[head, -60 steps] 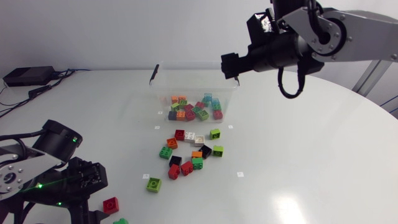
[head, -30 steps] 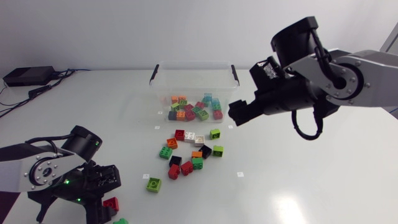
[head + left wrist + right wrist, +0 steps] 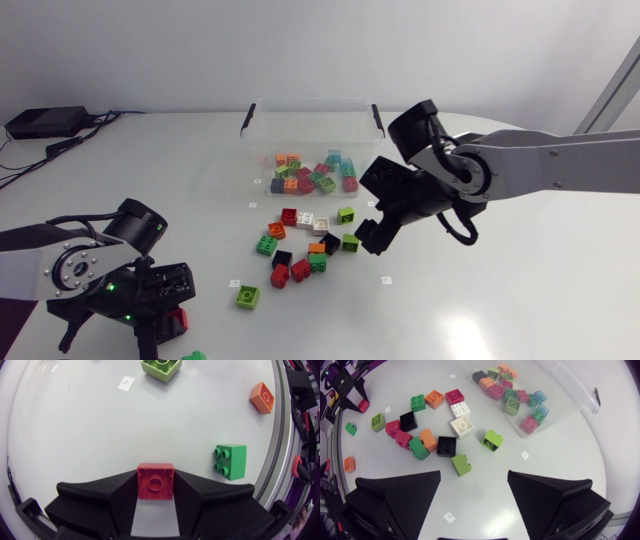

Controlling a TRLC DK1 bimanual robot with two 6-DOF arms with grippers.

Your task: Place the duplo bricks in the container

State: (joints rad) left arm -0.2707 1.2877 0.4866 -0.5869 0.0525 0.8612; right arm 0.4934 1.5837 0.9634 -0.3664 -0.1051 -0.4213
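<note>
Between left pincer (image 3: pixel 156 484) wedges, red brick (image 3: pixel 155 480) — clamped (hollow underside showing)

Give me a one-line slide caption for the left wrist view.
Left gripper shut on a red brick; a green brick, orange brick and lime brick lie loose on the table nearby.
</note>
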